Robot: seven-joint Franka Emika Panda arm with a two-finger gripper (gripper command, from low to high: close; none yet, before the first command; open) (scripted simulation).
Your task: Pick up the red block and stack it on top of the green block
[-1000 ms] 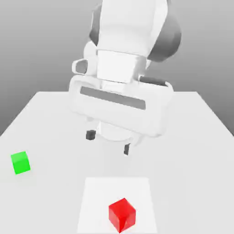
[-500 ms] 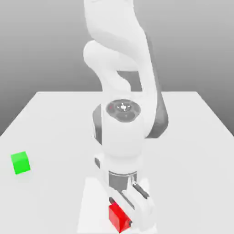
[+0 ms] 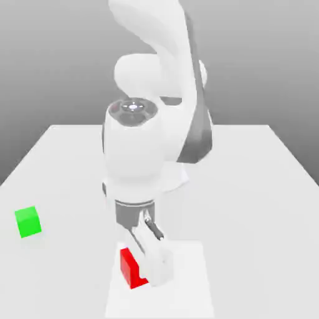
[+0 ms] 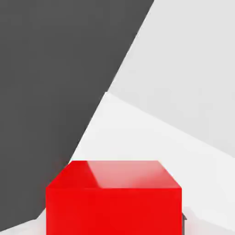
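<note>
The red block (image 3: pixel 129 266) sits between the fingers of my gripper (image 3: pixel 144 277), near the front of the table in the exterior view. The white hand covers its right half. My gripper is shut on it. In the hand view the red block (image 4: pixel 114 199) shows very close, with the table tilted behind it. The green block (image 3: pixel 28 222) rests on the table at the exterior view's left, well apart from the gripper and clear of the arm.
A white table (image 3: pixel 261 187) carries everything. A slightly lighter square patch (image 3: pixel 187 293) lies on it under and to the right of the gripper. The arm's base and bulky links (image 3: pixel 149 143) rise over the table's middle and back.
The hand came down onto the red block and shut on it. Since then the block has moved with the gripper toward the exterior view's left and upward in the picture. The green block has stayed put.
</note>
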